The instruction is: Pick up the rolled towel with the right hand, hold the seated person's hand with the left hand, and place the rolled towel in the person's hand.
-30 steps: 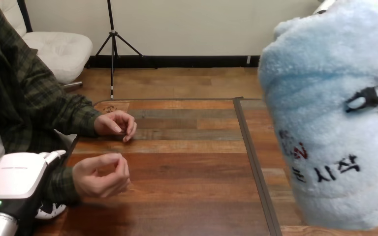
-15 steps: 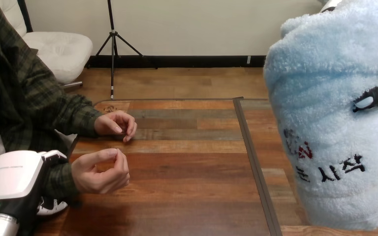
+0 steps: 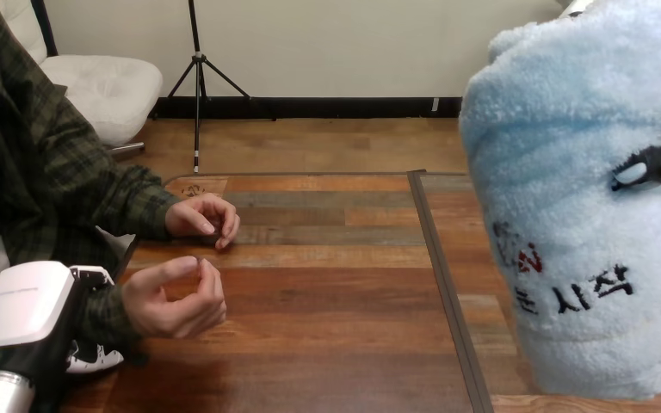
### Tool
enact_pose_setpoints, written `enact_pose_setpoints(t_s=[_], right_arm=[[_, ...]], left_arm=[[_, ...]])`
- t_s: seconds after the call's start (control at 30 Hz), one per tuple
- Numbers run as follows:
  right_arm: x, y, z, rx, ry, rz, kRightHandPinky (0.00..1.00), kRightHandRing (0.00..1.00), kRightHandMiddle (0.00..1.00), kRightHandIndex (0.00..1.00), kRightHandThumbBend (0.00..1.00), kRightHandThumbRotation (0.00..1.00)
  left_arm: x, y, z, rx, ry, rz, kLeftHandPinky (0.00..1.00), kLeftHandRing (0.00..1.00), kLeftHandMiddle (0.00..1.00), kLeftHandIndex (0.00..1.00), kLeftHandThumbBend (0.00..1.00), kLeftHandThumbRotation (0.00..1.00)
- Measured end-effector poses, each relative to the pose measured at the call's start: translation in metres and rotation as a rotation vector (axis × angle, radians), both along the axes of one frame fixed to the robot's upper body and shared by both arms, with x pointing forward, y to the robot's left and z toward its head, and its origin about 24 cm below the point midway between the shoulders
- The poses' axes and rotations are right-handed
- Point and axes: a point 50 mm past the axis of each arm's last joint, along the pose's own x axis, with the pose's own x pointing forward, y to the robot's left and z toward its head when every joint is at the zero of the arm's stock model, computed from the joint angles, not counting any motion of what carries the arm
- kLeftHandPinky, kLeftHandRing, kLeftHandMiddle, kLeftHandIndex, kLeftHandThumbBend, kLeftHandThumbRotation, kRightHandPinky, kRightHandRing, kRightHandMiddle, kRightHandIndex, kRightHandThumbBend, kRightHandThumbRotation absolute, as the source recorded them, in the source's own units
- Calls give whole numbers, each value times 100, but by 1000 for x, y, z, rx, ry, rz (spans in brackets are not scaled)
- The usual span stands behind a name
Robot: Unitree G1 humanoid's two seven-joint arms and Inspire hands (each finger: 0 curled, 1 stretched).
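1. Wooden table (image 3: 327, 301) lay under everything.
2. Rolled towel (image 3: 581, 224) stood upright, raised over the table's right edge, right hand (image 3: 654, 166) curled round it.
3. Person's hand (image 3: 176, 297) sat half-curled near the left edge; left hand (image 3: 21, 305) clasped its sleeved wrist.

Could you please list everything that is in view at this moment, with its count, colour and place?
Rolled fluffy towel: one, light blue with dark and red stitching, upright at the view's right, held close.
Wooden plank table: one, brown, across the middle, with a dark strip running front to back.
Person's hands: two, at the left; one curled on the table farther off, one loosely curled nearer.
Robot's left hand: one, white and black, lower left, fingers round the person's sleeved wrist.
Robot's right hand: one, black and white, a finger curled on the towel at the right edge.
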Motion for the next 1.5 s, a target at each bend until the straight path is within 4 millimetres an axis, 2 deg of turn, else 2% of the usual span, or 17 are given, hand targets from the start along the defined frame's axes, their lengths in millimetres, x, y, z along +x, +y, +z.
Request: enact_pose_setpoints(t_s=[0.5,1.1,1.5], right_arm=[[4,6,-4,-37,-16,-13,7,13,18,17,81,0],[19,23,-13,-60,1,9,7,13,19,21,73,0],[28,42,-22,-72,-33,34,10,15,22,23,78,0]], left_arm=[[4,-2,7,-42,6,-1,30,32,37,39,84,0],[3,-11,15,-90,-1,-21,32,34,37,38,87,0],[6,-22,22,-116,-17,-53,31,34,38,38,87,0]])
